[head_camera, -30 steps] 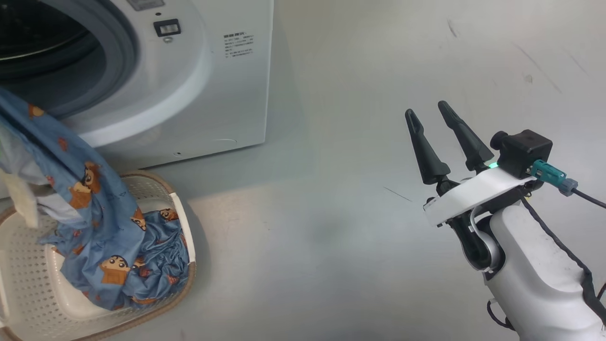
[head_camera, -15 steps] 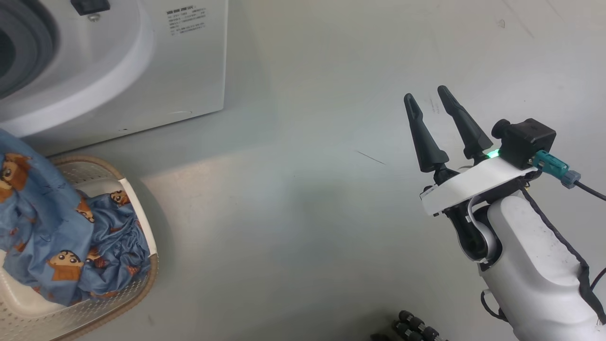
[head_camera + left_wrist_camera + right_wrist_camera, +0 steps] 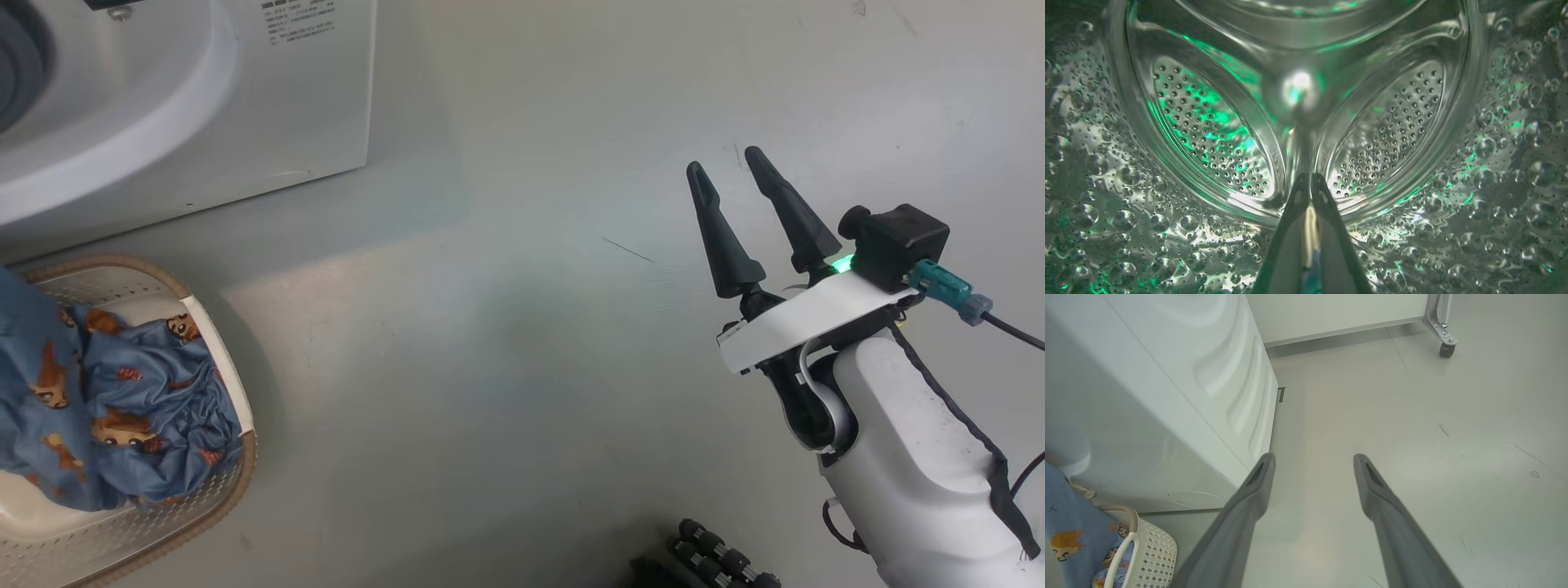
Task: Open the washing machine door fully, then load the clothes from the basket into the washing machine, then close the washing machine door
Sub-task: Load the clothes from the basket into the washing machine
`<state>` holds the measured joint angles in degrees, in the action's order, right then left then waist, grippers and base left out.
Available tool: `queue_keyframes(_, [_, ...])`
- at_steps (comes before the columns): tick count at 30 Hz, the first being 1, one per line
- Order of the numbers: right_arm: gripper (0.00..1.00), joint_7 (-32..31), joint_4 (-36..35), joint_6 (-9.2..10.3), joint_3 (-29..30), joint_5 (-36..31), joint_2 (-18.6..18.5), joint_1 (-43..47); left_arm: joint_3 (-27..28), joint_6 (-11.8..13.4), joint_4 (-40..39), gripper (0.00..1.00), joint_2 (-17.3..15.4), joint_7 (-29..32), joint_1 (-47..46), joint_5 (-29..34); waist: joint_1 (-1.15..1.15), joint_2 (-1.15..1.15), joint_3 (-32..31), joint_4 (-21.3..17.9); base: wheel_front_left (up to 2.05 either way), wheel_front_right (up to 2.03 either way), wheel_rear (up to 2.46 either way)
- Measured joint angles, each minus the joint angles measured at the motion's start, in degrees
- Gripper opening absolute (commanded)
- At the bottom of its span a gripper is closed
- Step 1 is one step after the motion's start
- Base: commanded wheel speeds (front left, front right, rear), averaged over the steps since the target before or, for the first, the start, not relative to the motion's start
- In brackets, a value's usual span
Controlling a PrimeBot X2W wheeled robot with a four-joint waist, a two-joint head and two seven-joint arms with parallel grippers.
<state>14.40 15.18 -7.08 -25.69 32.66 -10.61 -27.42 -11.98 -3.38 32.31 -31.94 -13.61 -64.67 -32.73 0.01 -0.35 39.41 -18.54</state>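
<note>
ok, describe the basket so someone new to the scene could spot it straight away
Start at the big white washing machine at the head view's upper left. On the grey floor just in front of it sits the basket, cream perforated plastic with a brown woven-look rim. It holds part of the clothes, blue fabric printed with cartoon figures.

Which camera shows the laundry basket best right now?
The head view: the basket sits at lower left with its brown rim, perforated wall and the blue clothes inside. The right wrist view catches one handle and a patch of perforated side at its lower left. The left wrist view looks into the steel drum.
</note>
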Motion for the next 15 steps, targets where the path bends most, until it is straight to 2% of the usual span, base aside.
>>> queue_keyframes(1, [1.0, 0.0, 0.0, 0.0, 0.0, -0.1, 0.1, -0.1, -0.5, 0.0, 0.7, 0.0, 0.3, 0.0, 0.0, 0.0, 0.0, 0.0, 0.0, 0.1, 0.0, 0.0, 0.0])
queue_keyframes(2, [1.0, 0.0, 0.1, 0.0, -0.1, -0.3, 0.2, -0.1, -1.0, -0.1, 1.4, 0.09, 0.7, 0.1, 0.0, 0.1, 0.0, 0.0, 0.0, 0.2, 0.0, 0.0, 0.0])
queue_keyframes(3, [1.0, 0.0, 0.1, 0.0, -0.1, -0.4, 0.3, -0.3, -1.2, -0.1, 2.2, 0.3, 1.3, 0.4, 0.1, 0.0, 0.0, 0.0, 0.0, 0.3, 0.0, 0.0, 0.0])
queue_keyframes(4, [1.0, 0.0, 0.2, 0.0, -0.2, -0.4, 0.4, -0.4, -1.5, -0.1, 3.5, 0.3, 1.9, 0.8, 0.1, -0.1, 0.0, 0.0, 0.0, 0.3, 0.0, 0.0, 0.0])
queue_keyframes(5, [1.0, 0.0, 0.2, 0.0, -0.2, -0.4, 0.4, -0.6, -2.0, -0.3, 4.4, 0.84, 2.3, 1.1, 0.3, -0.1, 0.0, 0.0, 0.0, 0.4, 0.0, 0.0, 0.0])
queue_keyframes(6, [1.0, 0.0, 0.4, 0.0, -0.2, -0.4, 0.5, -0.8, -2.5, -0.7, 5.7, 1.0, 2.7, 1.5, 0.4, -0.2, 0.0, 0.0, -0.1, 0.5, 0.0, 0.0, 0.0])
queue_keyframes(11, [1.0, 0.0, 1.2, 0.0, 0.0, -0.9, 0.5, -1.0, -4.2, -1.5, 9.5, 1.0, 4.5, 2.5, 1.3, -0.6, 0.0, 0.0, -0.8, 1.3, 0.0, 0.0, 0.0])
queue_keyframes(15, [1.0, 0.0, 1.6, 0.0, -0.1, -0.9, 0.5, -1.0, -4.5, -1.9, 10.9, 1.0, 4.6, 2.4, 1.3, -0.5, 0.0, 0.0, -1.6, 1.8, 0.0, 0.0, 0.0])
